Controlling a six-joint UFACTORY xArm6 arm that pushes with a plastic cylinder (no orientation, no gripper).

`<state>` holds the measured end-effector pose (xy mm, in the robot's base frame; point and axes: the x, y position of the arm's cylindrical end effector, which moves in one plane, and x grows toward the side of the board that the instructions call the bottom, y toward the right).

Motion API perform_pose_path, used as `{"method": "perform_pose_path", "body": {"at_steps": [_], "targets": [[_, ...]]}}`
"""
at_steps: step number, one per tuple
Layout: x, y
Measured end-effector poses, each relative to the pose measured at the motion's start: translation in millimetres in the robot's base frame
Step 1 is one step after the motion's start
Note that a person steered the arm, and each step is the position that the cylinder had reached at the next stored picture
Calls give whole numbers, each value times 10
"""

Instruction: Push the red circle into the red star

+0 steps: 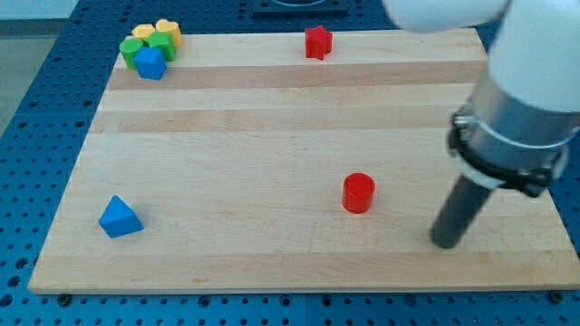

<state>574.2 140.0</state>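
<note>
The red circle stands on the wooden board, right of centre and toward the view's bottom. The red star sits at the board's top edge, a little left of the circle's column. My tip rests on the board to the right of the red circle and slightly below it, apart from it by about a block's width or more. The dark rod rises from the tip toward the arm at the view's right.
A cluster at the board's top left holds a blue block, green blocks, a yellow block and a yellow heart. A blue triangle lies at the bottom left. The arm's body covers the right edge.
</note>
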Motion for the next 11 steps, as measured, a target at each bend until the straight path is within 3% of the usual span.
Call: {"method": "perform_pose_path", "body": {"at_steps": [2,5,7,8,11], "targets": [[-254,-823],[-895,-669],[-884,-556],[-636,-614],[-943,-496]]}}
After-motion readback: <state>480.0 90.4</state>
